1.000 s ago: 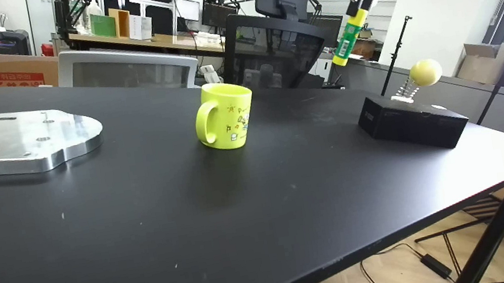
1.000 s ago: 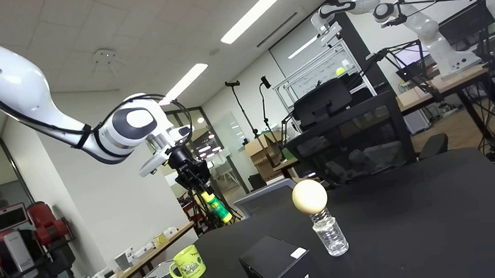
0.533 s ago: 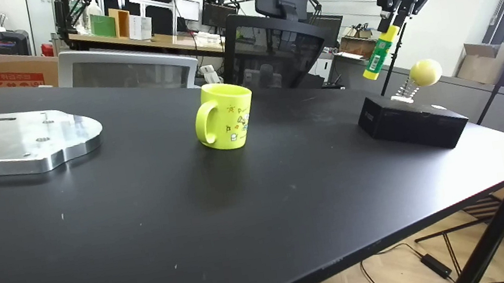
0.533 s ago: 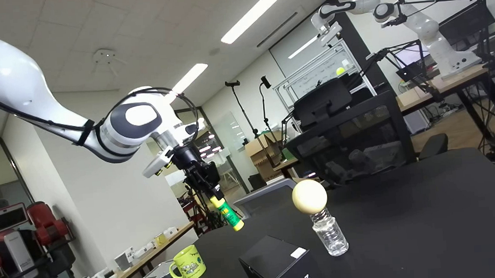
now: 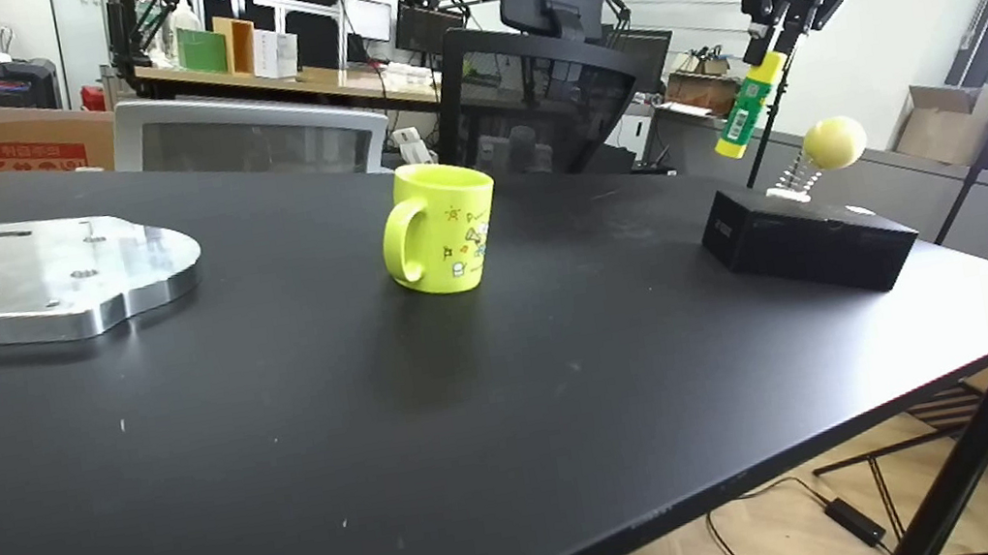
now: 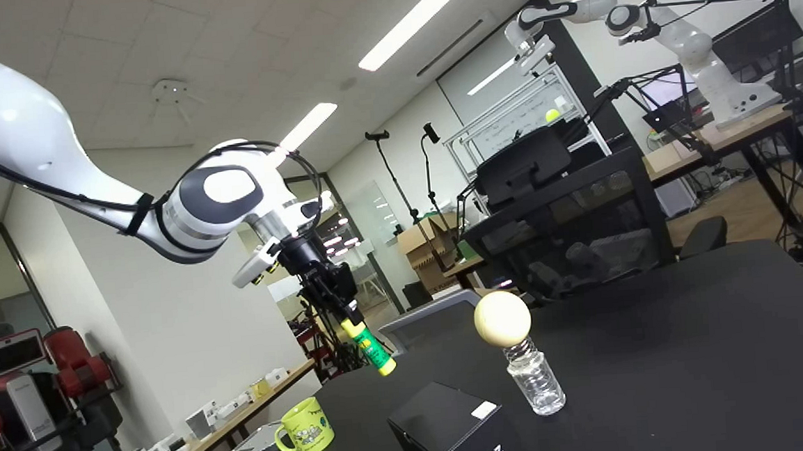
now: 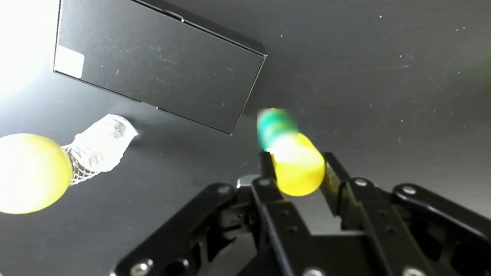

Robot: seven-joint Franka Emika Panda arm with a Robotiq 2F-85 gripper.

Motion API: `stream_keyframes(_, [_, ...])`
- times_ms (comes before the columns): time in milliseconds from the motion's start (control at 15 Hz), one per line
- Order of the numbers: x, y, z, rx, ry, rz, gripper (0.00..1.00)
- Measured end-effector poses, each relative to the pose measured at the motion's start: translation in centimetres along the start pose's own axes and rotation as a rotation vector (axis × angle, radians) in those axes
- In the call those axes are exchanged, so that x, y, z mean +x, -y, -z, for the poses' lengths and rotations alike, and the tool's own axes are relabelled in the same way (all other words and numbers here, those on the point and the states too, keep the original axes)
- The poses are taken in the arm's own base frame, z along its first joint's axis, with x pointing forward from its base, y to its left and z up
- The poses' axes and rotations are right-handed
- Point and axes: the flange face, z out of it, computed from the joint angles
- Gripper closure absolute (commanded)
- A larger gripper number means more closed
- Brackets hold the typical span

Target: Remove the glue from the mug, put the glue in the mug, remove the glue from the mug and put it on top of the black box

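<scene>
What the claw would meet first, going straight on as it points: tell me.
Probably the tabletop beside the black box, touched first by the glue in the claw; depth is unclear, so the box's end might be clipped.

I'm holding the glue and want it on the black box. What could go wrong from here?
Releasing now may miss: in the wrist view the glue shows beside the black box, not over it.
The gripper holds the glue near one end, so contact with the box might twist it loose.
The yellow ball on its clear stand is close beside the box; a wide swing could knock it.
</scene>
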Motion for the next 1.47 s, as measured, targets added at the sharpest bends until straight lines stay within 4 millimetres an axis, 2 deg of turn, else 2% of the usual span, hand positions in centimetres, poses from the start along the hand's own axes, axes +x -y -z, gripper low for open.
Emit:
stream_keyframes(333, [0.0,-0.3,-0.4,-0.003,0.007,-0.002,0.92])
stream_keyframes(867, [1.0,-3.3,-1.8,-0.039,0.026,-0.026,0.92])
stream_keyframes(1467, [0.6,-4.0,-4.1,-0.086,0.118,0.005,0.92])
